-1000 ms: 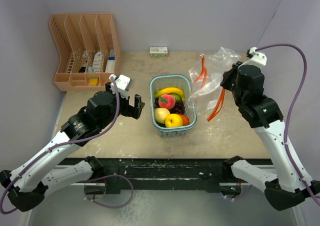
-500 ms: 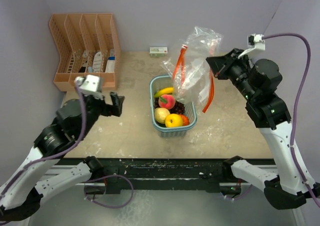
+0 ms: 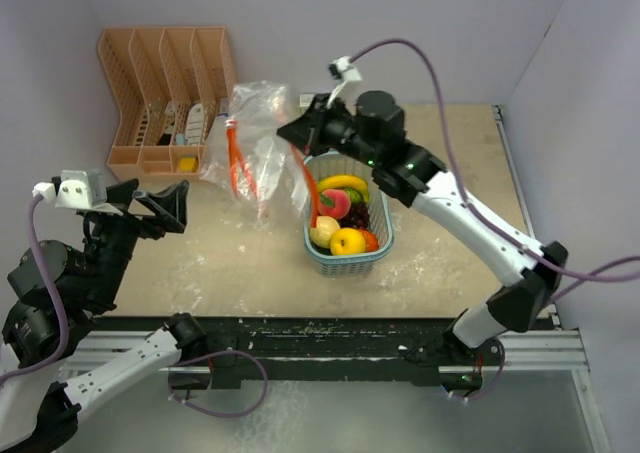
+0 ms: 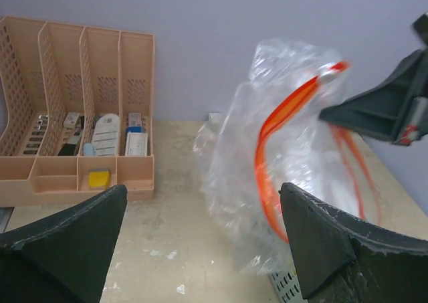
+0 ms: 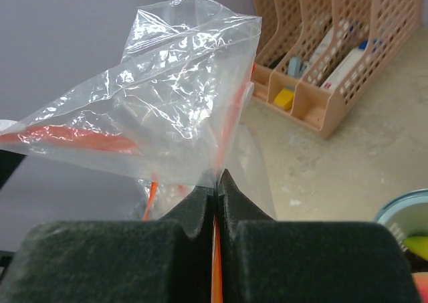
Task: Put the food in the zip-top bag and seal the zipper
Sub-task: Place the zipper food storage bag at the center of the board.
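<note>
Right gripper [image 5: 217,184]: jaws pinched tight on a fold of the zip-top bag [image 3: 252,143], right at the zipper [image 4: 269,157]. Bag hangs in the air over the bench [image 3: 240,263], left of the light blue mesh basket [image 3: 346,264] and in front of the peach-coloured desk organiser [image 3: 165,83]. Left gripper [image 4: 200,196]: jaws wide, nothing held, facing the bag but apart from it. Food is all in the basket: banana [image 3: 340,183], peach [image 3: 333,204], yellow round fruit [image 3: 347,241], grape bunch [image 3: 358,216]. Bag looks empty.

Step, my read: second grip so the mouth can be spread. Left should take the opposite zipper lip, not the film, since the strip should be stiffer and slip less. Come in square to the orange band and close only once it's between the jaws.

Materials: thin crinkly clear film, glossy, floppy, no fixed shape. Zipper is a narrow orange-red band, bowed in loose loops. Fruits are smooth and rounded, likely to roll.
</note>
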Tool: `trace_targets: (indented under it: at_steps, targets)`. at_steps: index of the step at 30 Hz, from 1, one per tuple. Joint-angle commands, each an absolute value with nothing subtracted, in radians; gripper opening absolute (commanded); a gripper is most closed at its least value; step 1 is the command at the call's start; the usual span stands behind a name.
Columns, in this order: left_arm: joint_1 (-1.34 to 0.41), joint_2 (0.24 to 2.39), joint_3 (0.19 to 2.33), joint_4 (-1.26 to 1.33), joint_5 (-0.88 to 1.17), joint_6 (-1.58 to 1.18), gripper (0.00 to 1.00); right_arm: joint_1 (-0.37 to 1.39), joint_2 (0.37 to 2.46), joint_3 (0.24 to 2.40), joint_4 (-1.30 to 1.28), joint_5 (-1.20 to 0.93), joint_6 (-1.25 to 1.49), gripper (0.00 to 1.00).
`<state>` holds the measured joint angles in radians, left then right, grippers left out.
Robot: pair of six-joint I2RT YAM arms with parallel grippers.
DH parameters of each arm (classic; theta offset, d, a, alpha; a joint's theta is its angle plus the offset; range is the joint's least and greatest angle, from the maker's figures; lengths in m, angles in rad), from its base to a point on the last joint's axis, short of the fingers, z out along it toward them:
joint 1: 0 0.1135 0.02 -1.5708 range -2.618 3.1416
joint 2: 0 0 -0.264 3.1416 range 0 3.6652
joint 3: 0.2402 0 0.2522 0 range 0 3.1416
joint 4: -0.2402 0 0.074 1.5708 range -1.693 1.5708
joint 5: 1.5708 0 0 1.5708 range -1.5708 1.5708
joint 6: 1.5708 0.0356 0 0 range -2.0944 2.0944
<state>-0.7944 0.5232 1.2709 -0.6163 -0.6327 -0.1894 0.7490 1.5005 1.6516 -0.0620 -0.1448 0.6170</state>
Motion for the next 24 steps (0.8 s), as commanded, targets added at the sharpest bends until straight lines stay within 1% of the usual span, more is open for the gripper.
trace_targets:
  at_steps: [1,8,11,15,16,20,23,24]
  targets:
    - [-0.799,0.523,1.314,-0.598,-0.632,-0.157,0.99,0.777,1.582,1.666,0.058,-0.1,0.677,0.0]
    - [-0.799,0.523,1.313,-0.613,-0.622,-0.152,0.99,0.848,1.786,1.655,0.17,-0.188,0.757,0.0]
    - [-0.799,0.539,1.298,-0.62,-0.603,-0.16,0.99,0.864,1.841,1.632,0.219,-0.202,0.791,0.0]
    - [-0.799,0.56,1.259,-0.624,-0.575,-0.183,0.99,0.874,1.882,1.626,0.17,-0.14,0.779,0.0]
    - [-0.799,0.565,1.252,-0.628,-0.57,-0.19,0.99,0.874,1.888,1.62,0.156,-0.122,0.775,0.02]
    - [-0.799,0.579,1.216,-0.623,-0.56,-0.215,0.99,0.876,1.901,1.608,0.096,-0.073,0.741,0.34]
    - [-0.799,0.588,1.202,-0.614,-0.554,-0.221,0.99,0.877,1.879,1.601,0.032,0.0,0.706,0.55]
    - [-0.799,0.591,1.201,-0.611,-0.554,-0.22,0.99,0.877,1.867,1.6,0.008,0.034,0.696,0.59]
